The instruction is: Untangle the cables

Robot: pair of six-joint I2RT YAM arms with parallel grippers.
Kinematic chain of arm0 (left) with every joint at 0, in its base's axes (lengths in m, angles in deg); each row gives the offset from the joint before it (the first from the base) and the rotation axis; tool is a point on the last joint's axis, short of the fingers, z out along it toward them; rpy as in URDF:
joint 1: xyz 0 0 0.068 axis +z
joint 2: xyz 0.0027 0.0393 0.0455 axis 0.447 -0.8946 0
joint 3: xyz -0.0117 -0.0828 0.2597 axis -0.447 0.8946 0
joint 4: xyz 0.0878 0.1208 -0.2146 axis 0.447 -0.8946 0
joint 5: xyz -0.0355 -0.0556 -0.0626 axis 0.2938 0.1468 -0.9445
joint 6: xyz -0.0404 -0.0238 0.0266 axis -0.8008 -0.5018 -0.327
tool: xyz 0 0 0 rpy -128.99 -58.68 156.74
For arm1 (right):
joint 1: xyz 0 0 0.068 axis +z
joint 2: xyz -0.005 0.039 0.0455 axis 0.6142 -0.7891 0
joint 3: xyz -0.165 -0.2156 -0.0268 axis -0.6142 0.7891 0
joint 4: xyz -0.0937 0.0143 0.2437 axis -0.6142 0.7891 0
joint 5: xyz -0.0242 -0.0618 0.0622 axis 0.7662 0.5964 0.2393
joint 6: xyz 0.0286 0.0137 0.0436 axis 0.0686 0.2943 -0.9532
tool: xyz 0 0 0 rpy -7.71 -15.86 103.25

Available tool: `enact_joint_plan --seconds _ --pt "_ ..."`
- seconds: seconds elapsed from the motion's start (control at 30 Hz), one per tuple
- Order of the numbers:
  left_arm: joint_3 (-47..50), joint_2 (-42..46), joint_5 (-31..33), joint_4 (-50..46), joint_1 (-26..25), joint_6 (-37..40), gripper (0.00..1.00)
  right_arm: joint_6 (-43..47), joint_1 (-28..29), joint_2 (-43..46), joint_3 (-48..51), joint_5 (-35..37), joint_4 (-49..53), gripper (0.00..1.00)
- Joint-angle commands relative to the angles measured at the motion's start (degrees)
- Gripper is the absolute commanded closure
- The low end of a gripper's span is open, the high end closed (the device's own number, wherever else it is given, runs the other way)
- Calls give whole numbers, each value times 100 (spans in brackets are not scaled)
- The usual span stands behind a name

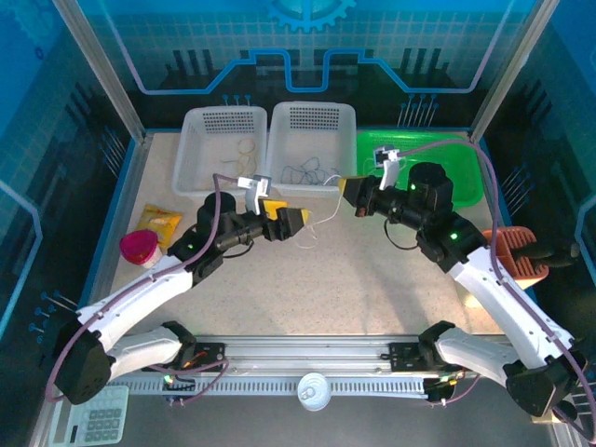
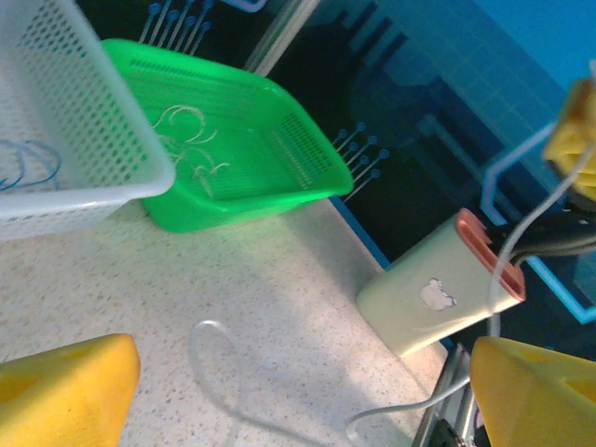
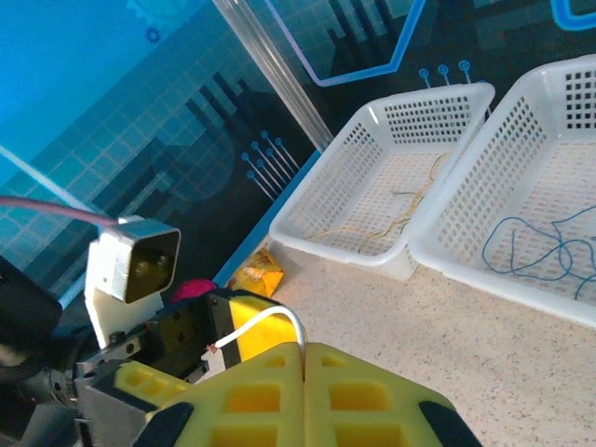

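Most of the sorting looks done: the left white basket [image 1: 223,121] holds the yellowish cables [image 3: 396,219], the middle white basket [image 1: 315,116] holds the blue cables [image 3: 540,247], and the green basket [image 1: 466,186] has a few pale cables [image 2: 191,140] lying on its floor. Each colour sits by itself, and no strand seems to reach from one basket into another. What is left, as far as can be seen, is a single white cable [image 1: 321,222] out over the counter [image 1: 372,279], between the two tools and in front of the middle white basket. The right tool [image 3: 304,358] is closed tight on one end of it; a short arc of the strand comes up out of the pinched fingers in the right wrist view. From there the cable hangs in the air in a slack open loop by the left tool [image 1: 291,219]. That tool stands wide with nothing between its yellow fingers [image 2: 65,391], and the loop hangs above the counter between them, apart from both. The strand appears to be free of the others. Whether it crosses itself anywhere is hard to tell, since it is thin and pale against the speckled surface. My reading is that the task is near its end, and what remains is to straighten this last piece and put it with the pale ones in the green basket.
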Motion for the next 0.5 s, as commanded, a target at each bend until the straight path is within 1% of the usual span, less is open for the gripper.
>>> enact_joint_plan --seconds 0.0,0.13,0.23,0.47 --pt "-354 37 -511 65 -90 507 8 105 138 -97 -216 -7 119 100" --pt "-651 -137 -791 18 -178 668 12 131 311 -292 -323 -6 126 100" --pt "-840 -340 -984 -29 -270 759 18 165 458 -462 -455 3 139 100" --pt "-975 -754 -986 108 -466 860 31 202 763 -693 -740 46 139 100"
